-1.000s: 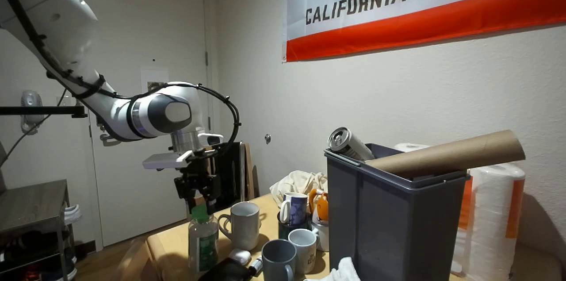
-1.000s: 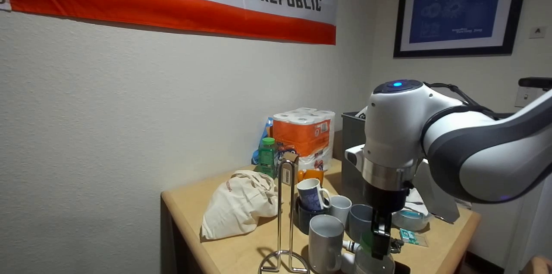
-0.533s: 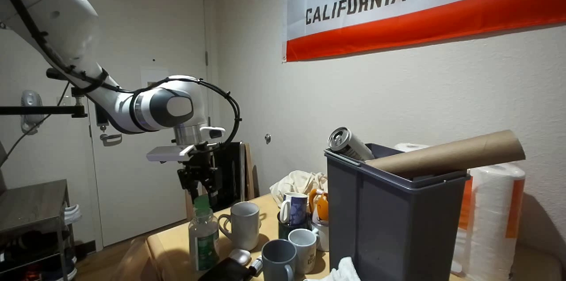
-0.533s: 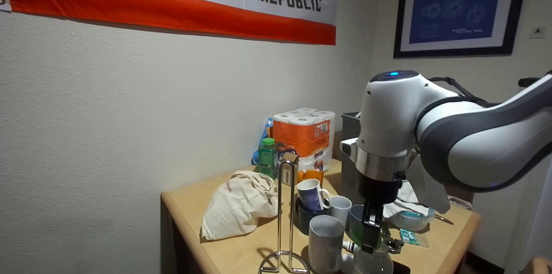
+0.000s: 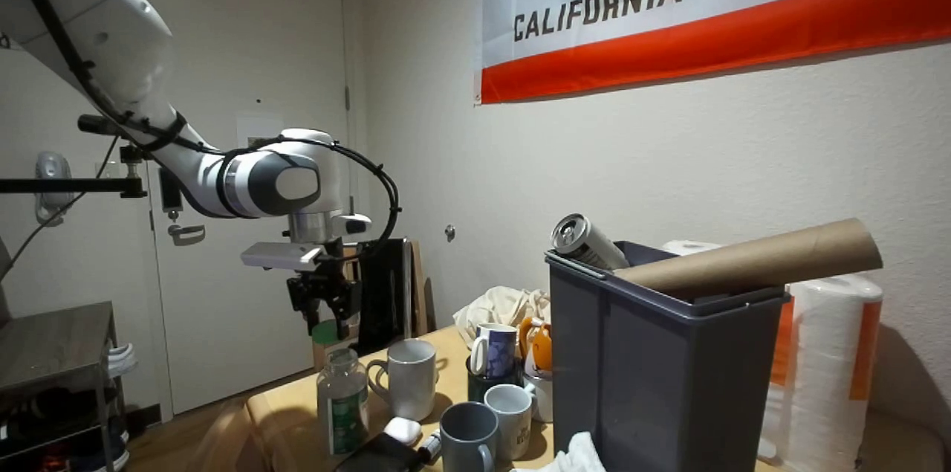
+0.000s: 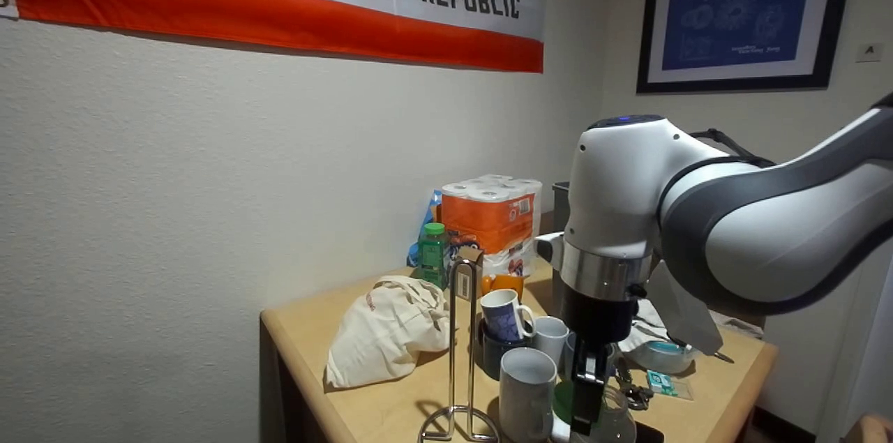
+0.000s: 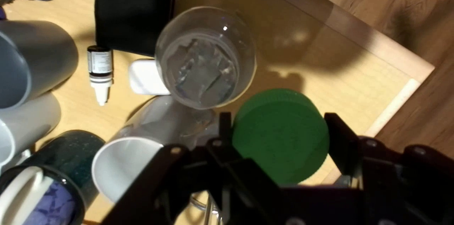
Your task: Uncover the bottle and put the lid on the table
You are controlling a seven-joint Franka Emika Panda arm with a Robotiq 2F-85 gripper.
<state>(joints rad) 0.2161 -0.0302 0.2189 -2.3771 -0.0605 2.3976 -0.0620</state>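
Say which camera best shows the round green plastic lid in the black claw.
The wrist view: there the round green plastic lid looks large, most of its face visible. Both exterior views show it smaller, partly hidden by the black claw.

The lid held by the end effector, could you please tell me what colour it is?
The lid is deep green; it shows best in the wrist view.

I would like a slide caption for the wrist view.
The gripper holds the green lid apart from the open, clear bottle standing on the wooden table.
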